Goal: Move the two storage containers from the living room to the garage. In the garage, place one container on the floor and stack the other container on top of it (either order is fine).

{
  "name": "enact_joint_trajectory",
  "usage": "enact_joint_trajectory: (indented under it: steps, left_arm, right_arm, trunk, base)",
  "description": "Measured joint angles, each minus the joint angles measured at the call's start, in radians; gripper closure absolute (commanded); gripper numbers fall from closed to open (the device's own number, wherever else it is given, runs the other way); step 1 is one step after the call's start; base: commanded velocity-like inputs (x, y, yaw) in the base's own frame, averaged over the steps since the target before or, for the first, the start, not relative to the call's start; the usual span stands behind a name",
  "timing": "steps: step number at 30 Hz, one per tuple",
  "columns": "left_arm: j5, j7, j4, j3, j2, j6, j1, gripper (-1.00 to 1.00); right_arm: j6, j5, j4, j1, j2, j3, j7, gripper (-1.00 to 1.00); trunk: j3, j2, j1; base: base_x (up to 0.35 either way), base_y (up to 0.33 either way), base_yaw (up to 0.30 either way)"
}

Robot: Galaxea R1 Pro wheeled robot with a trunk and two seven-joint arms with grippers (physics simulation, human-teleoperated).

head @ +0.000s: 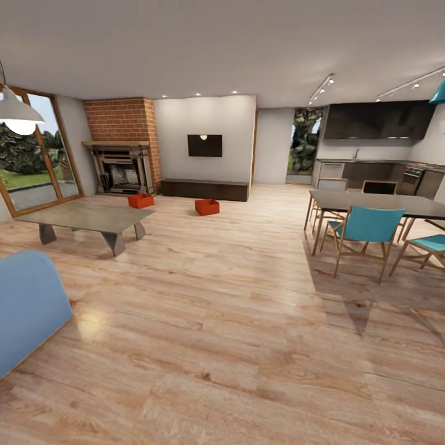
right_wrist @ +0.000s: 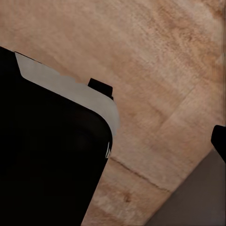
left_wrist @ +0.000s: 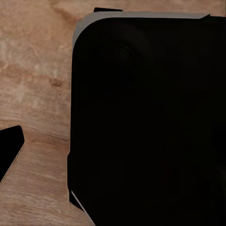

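- You are at the beginning of the task: both storage containers stand on the light wood plank floor [head: 235, 321] of the living room, far from you, and nothing is carried yet.
- The left storage container [head: 141, 200] stands in front of the red brick fireplace [head: 123, 148], just behind the far corner of the low grey table [head: 86, 217]. The right storage container [head: 207, 206] stands near the long dark cabinet [head: 205, 189], under the black TV [head: 204, 145]. The two are apart from each other.
- Both are small orange-red open boxes with low plain walls, probably light and stiff plastic.
- The next move, in my judgement, is to drive forward over the open floor. Keep the grey table on your left and the dining table [head: 377, 204] with its blue chairs [head: 366, 232] on your right.
- The floor looks smooth and a little glossy, with long planks.
- In the wrist views you see the wood floor and a large black body with a grey rounded edge [left_wrist: 141, 117], probably a part of the robot. The fingers are not clear there, so I cannot tell if the left or right claw is spread or pressed together.
- A blue soft seat [head: 25, 315] is near you on the left.
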Motion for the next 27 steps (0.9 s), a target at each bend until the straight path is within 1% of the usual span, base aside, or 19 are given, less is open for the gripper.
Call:
enact_joint_trajectory:
  steps: [16,27]
  left_arm:
    - [0.000,0.000,0.000,0.000,-0.001,0.000,0.000,-1.00]
    - [0.000,0.000,0.000,0.000,-0.001,0.000,0.000,-1.00]
  right_arm:
    - [0.001,-0.002,0.000,0.000,0.000,0.000,0.000,-1.00]
    - [0.000,-0.012,0.000,0.000,0.000,0.000,0.000,-1.00]
  trunk:
    - [0.000,0.000,0.000]
    - [0.000,0.000,0.000]
  base:
    - [0.322,0.000,0.000]
    - [0.322,0.000,0.000]
